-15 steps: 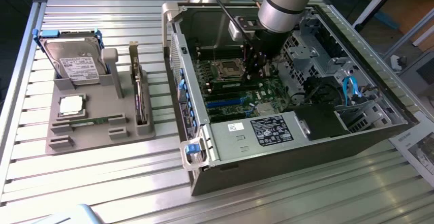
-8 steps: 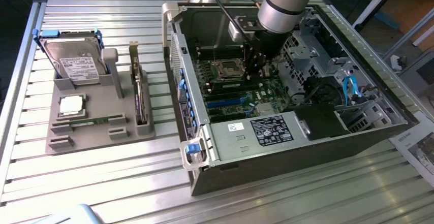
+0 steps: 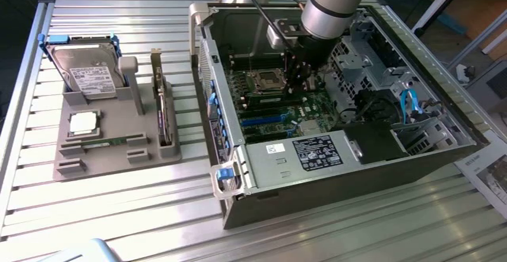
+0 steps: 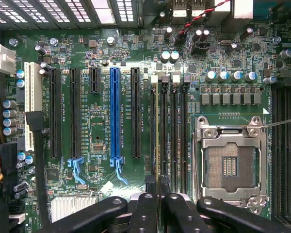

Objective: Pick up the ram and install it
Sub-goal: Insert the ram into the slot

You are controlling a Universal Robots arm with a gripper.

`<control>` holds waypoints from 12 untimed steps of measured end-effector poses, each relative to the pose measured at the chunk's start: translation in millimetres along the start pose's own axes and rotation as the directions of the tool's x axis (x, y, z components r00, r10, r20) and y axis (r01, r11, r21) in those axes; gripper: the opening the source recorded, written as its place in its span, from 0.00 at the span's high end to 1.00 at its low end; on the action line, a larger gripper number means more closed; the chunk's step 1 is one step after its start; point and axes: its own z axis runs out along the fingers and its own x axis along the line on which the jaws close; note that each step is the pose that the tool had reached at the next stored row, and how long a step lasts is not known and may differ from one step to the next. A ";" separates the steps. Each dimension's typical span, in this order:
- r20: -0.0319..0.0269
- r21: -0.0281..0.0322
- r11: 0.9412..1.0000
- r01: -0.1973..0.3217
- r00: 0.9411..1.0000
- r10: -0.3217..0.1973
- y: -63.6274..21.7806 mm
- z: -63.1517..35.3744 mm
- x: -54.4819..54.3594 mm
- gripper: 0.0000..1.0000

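Surface: slatted metal table (image 3: 119, 214) carrying an open computer case (image 3: 317, 196) laid on its side, motherboard (image 4: 102, 97) facing up
Landmark: CPU socket (image 4: 231, 165), empty, with its bare contacts showing
Gripper: my gripper (image 4: 160, 196) hangs inside the case just beside the CPU socket, fingers clenched on the ram (image 4: 158, 126)
Ram: seen edge-on from my wrist as a thin strip between my fingers, lined up along the bank of memory slots (image 4: 173, 136) that lies between the CPU socket and the blue expansion slot (image 4: 115, 111)
Contact: I cannot tell whether the stick's lower edge touches its slot or hovers above it
Spare: a second memory stick (image 3: 104, 142) lies in the grey fixture tray (image 3: 111, 158), outside the case and well apart from the CPU socket
Risk, alignment: if the stick is tilted or sits a slot-wall off, a push would jam it on the rim instead of seating it
Risk, latches: the pale latch tabs (image 4: 176, 77) at the slot ends look small from here; if they are closed, the stick would stop on them
Risk, grip: my hold is on a thin edge, so a sideways load could twist the stick in my fingers
Risk, neighbour: a slip toward the CPU socket could scrape its exposed contacts
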 end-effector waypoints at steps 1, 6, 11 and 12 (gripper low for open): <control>-0.002 0.000 1.000 0.000 1.000 0.000 -0.4 0.0 0.0 0.88; -0.007 0.000 1.000 0.000 1.000 0.000 -1.3 -0.1 0.1 0.88; -0.008 0.000 1.000 0.000 1.000 0.000 -1.3 0.0 0.1 0.88; -0.008 0.000 1.000 0.000 1.000 0.000 -1.3 0.1 0.1 0.88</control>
